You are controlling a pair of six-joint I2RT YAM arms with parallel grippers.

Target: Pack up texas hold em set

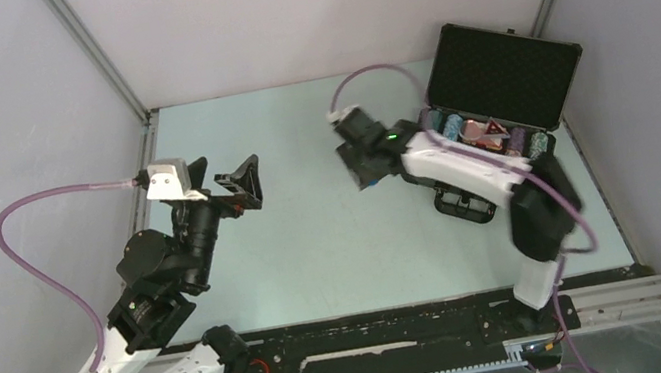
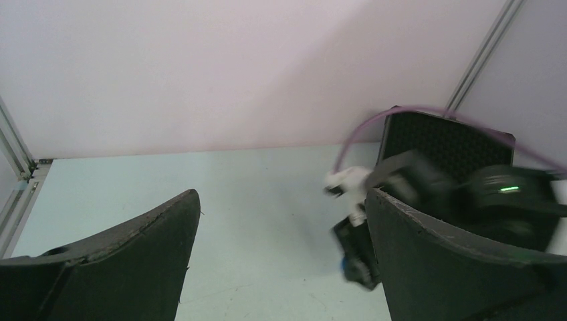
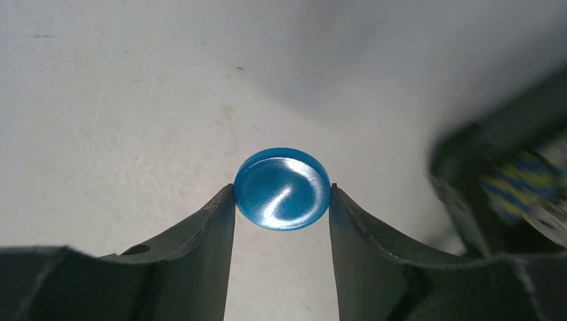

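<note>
**Now: blue disc pinched in the right fingers, case open at the far right corner**

And there's the blue disc, small, round and glossy, caught edge to edge between the two dark fingers of the right gripper. Both tips press on its rim, so that's a firm clamp. Pale table surface lies beneath it; the disc hangs clear of it.

Just to the right sits the briefcase, tucked into the far right corner of the table. Its foam-lined lid stands upright towards the back wall. Rows of striped chips fill the tray, and a red triangle lies among them near the middle. The black handle juts from the case's near side, just beside the right arm. In the right wrist view, blue-and-yellow stripes blur past at the right edge.

Over on the left side, well apart from the case, the left gripper hangs above the table with its fingers spread wide and nothing between them. It points towards the back wall.
</note>
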